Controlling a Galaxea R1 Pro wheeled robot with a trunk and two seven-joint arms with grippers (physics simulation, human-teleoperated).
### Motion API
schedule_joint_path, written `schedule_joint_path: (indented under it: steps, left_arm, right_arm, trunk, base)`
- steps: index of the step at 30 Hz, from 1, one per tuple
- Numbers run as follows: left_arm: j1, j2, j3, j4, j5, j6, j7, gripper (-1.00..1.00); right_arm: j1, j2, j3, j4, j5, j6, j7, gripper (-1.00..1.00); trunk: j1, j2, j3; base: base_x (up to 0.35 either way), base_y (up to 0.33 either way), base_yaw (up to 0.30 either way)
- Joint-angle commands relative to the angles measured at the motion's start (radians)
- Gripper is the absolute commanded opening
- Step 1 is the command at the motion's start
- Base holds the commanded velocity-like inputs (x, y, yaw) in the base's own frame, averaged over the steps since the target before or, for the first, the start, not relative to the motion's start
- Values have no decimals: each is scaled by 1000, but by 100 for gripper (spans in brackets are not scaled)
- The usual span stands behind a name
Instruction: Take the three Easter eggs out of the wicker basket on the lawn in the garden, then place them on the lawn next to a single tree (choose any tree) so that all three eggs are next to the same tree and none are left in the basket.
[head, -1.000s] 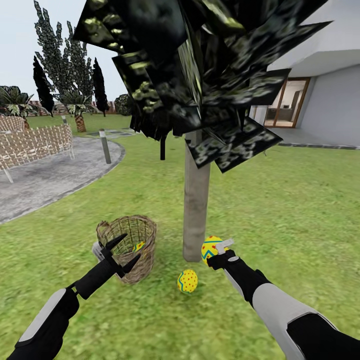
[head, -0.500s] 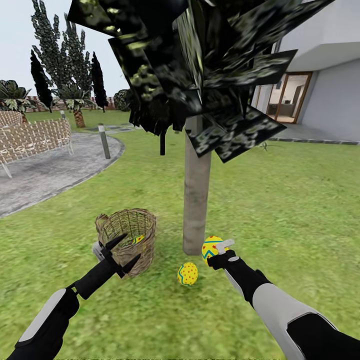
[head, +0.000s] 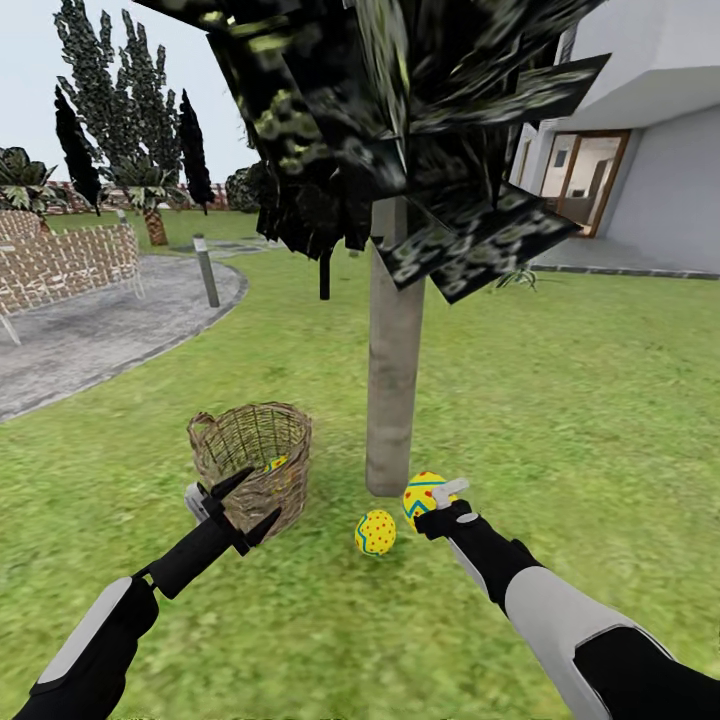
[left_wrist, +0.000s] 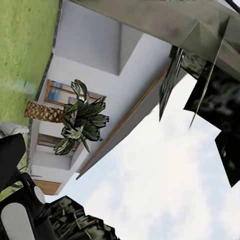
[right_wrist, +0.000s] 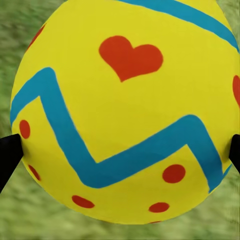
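We stand on the lawn by the tree; our right end effector grips an egg, our left end effector spread wide near the wicker basket.

head – down over lawn | right wrist – close on egg

- We see a yellow egg with a blue zigzag, red dots and a red heart.
- We see a brown woven basket on bright green grass.
- We see a pale grey-beige trunk under dark leaves.
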Motion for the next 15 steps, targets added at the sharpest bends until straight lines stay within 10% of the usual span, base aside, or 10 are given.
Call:
schedule_joint_path:
  steps: [1, 15]
  left_arm:
    - [-1, 1, -1, 1, -5, 1, -9, 100]
    - [-1, 1, -1, 1, -5, 1, -9, 100]
  right_arm:
    - [0, -1, 5, -2, -1, 6, -2, -100]
    - [0, -1, 4, 1, -2, -13, -2, -100]
  trunk:
    - [4, -8, -6]
    - [24, -39, -59]
  base:
    - [0, 0, 0]
    - [0, 0, 0]
